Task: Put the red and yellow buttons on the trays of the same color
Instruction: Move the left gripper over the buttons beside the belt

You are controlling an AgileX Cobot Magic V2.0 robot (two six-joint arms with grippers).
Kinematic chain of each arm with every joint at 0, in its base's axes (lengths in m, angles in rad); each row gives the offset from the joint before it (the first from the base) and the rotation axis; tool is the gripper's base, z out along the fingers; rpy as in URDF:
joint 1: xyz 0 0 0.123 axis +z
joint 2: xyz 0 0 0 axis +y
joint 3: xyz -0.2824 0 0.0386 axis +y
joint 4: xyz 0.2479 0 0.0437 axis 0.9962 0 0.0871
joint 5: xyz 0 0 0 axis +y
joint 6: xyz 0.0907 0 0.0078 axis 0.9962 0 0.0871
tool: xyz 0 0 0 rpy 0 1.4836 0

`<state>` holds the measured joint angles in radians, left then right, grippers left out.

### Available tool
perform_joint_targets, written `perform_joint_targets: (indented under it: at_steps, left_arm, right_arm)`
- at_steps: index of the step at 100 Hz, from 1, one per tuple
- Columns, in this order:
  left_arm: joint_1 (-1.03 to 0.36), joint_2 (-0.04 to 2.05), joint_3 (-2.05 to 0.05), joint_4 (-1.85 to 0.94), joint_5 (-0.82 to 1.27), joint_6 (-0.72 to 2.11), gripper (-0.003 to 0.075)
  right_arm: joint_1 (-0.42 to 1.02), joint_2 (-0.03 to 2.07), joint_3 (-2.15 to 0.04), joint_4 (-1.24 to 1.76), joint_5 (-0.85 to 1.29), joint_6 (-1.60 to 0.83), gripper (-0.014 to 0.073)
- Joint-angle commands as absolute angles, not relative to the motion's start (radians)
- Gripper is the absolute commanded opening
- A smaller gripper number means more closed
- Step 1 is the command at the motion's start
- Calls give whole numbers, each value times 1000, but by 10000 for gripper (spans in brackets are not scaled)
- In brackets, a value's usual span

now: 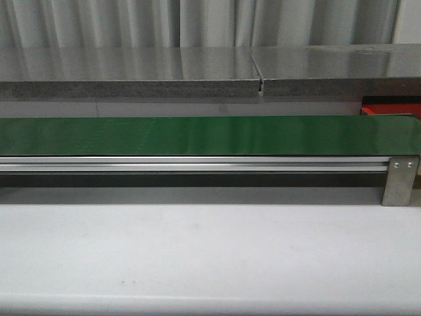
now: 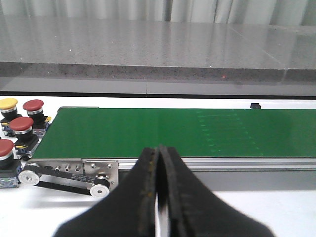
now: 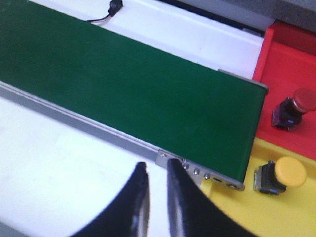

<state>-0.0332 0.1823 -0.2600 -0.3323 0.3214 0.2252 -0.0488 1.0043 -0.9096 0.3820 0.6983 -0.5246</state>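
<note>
In the left wrist view, one yellow button (image 2: 8, 103) and three red buttons (image 2: 33, 105), (image 2: 21, 124), (image 2: 4, 147) stand off the belt's left end. My left gripper (image 2: 159, 150) is shut and empty, in front of the green belt (image 2: 173, 131). The right wrist view shows a red button (image 3: 295, 104) lying on the red tray (image 3: 284, 54) and a yellow button (image 3: 282, 174) on the yellow tray (image 3: 256, 217), both past the belt's right end. My right gripper (image 3: 155, 168) hangs by the belt's near rail, its jaws a narrow gap apart and empty. No gripper shows in the front view.
The green conveyor belt (image 1: 197, 135) crosses the table with an aluminium rail (image 1: 191, 163) along its near side. A drive belt and pulleys (image 2: 64, 175) sit at its left end. A grey stone ledge (image 1: 131, 72) runs behind. A small cable (image 3: 111, 11) lies beyond the belt.
</note>
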Motion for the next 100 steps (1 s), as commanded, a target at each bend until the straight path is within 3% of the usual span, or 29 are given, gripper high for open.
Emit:
perform_joint_targets:
  at_steps: [1,4,90,100]
  left_arm:
    - [-42,190,-287,-345,240,222,-20]
    - [-42,190,-287,-345,240,222,-20]
    - [-42,190,-277,-348,272,222,-18]
    - [-42,190,-277,-375,270,222,35]
  right_arm:
    - [-50,929,-874,404,607,-536,-85]
    - [-50,914,-854,406,599,-536,-124]
    - [-50,865,-822,409,588,-536,-118]
    - [-50,865,-822,409,588,-536,-118]
